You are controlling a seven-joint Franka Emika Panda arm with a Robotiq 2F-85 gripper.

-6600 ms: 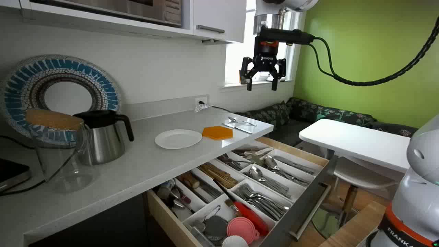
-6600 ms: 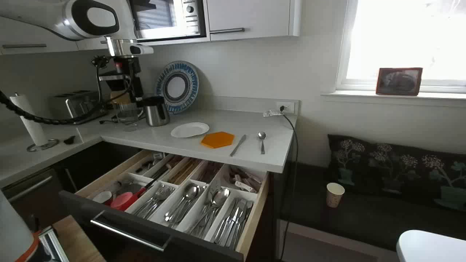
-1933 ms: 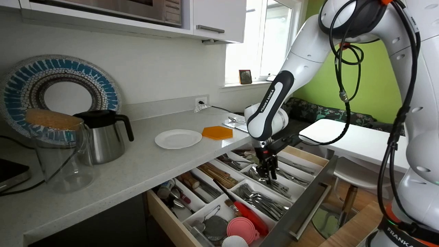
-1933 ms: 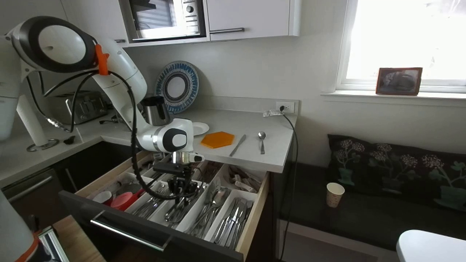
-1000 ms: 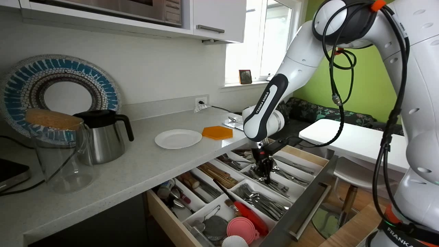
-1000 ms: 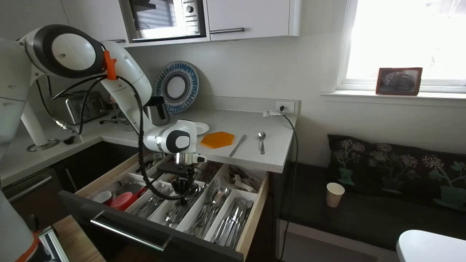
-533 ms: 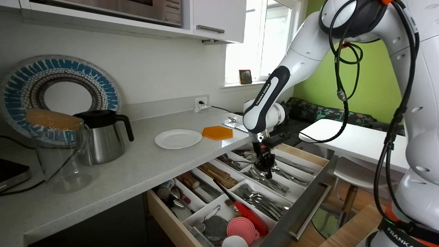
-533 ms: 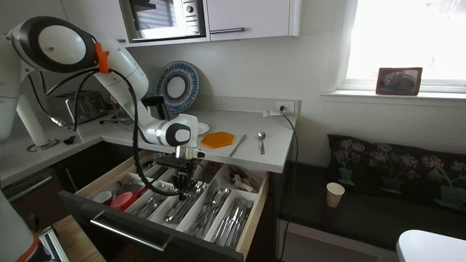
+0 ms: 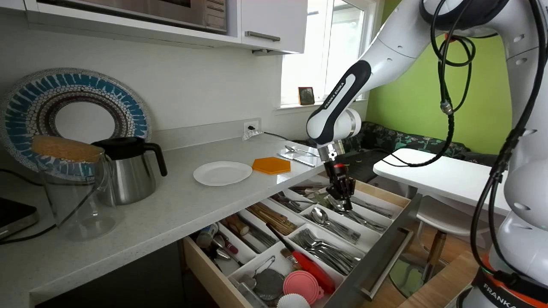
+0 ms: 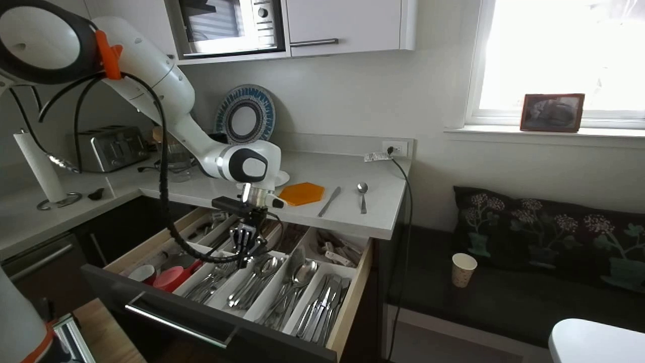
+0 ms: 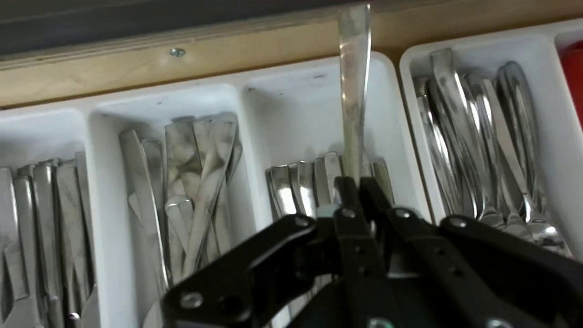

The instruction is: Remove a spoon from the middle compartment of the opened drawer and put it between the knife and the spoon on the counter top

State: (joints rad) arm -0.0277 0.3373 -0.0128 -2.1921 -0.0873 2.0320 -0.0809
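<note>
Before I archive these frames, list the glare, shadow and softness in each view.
In both exterior views, the bright rectangular window is largely washed out; in an exterior view, near-black shadow lies beneath the long white counter top; in the wrist view, highlights streak the flat silvery metal handle in the black end effector, and fine detail looks slightly soft.

The counter top [image 10: 332, 169] bears a plate [image 9: 222, 173], orange hexagon [image 10: 301, 193], knife [image 10: 330, 201], spoon [image 10: 363, 196], jug [image 9: 132, 177] and, seemingly, a toaster [image 10: 113, 149].
</note>
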